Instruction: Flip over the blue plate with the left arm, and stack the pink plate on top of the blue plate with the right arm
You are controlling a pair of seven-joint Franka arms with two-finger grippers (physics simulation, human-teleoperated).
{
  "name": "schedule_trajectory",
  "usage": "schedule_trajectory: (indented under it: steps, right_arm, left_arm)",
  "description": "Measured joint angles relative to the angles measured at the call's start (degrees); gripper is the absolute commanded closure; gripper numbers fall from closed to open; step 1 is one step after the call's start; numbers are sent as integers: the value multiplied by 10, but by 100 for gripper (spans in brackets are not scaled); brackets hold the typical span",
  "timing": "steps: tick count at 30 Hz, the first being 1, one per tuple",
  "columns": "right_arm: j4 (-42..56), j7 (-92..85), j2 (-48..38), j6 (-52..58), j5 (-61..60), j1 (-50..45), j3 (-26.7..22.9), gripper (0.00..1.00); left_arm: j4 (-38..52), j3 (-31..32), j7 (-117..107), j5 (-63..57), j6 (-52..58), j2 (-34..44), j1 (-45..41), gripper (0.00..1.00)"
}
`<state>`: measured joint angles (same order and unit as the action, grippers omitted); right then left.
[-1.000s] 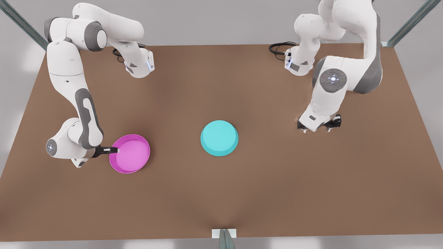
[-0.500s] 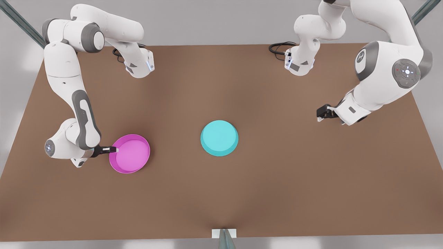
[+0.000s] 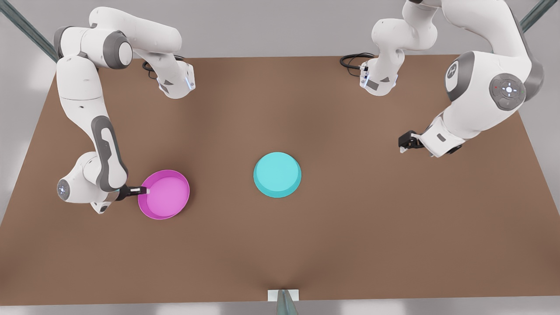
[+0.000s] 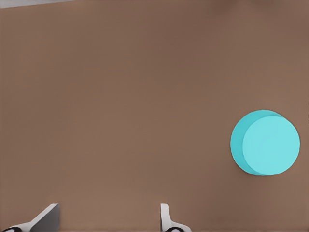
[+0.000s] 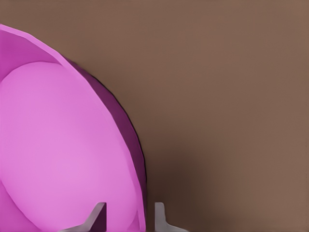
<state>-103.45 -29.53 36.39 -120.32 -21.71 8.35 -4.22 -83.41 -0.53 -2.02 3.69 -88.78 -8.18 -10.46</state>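
right hand [image 3: 144, 190] straddles the round magenta-pink plastic plate's [image 3: 166, 194] rim to lift it; left hand [image 3: 404, 142] waits open, well apart from the underside-up round turquoise plastic plate [image 3: 277, 174].

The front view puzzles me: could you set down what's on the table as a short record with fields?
Turquoise round plastic plate: middle of the table, flat underside up.
Magenta round plastic plate: toward the front view's left, hollow side up.
Right gripper: fingers straddling the magenta plate's rim, one inside, one outside.
Left gripper: open, raised, away from both plates.
Brown table: holds both plates, apart.
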Motion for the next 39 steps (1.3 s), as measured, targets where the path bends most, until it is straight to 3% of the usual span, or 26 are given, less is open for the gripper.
schedule_trajectory:
  steps: [3, 5, 8, 22, 28, 39]
  right_arm:
    - [2, 0, 1, -1, 1, 0, 0, 53]
    - [6, -3, 4, 1, 1, 0, 0, 61]
    - [6, -11, 4, 1, 1, 1, 0, 65]
    - [15, -11, 16, -2, 0, 2, 0, 64]
    - [15, -13, 17, -2, 0, 2, 0, 76]
    - [14, -10, 10, 13, -10, 2, 8, 79]
  left_arm:
    - [-3, 0, 0, 0, -2, 0, 0, 0]
    - [-4, 0, -1, -1, -2, 0, 0, 0]
    - [-4, 0, -2, -1, -1, 0, 0, 0]
    - [-4, 1, -7, 0, -3, -4, -4, 0]
    - [-4, 1, -8, 1, -5, -6, -4, 0]
    - [-3, 1, -9, 3, -10, -7, -4, 0]
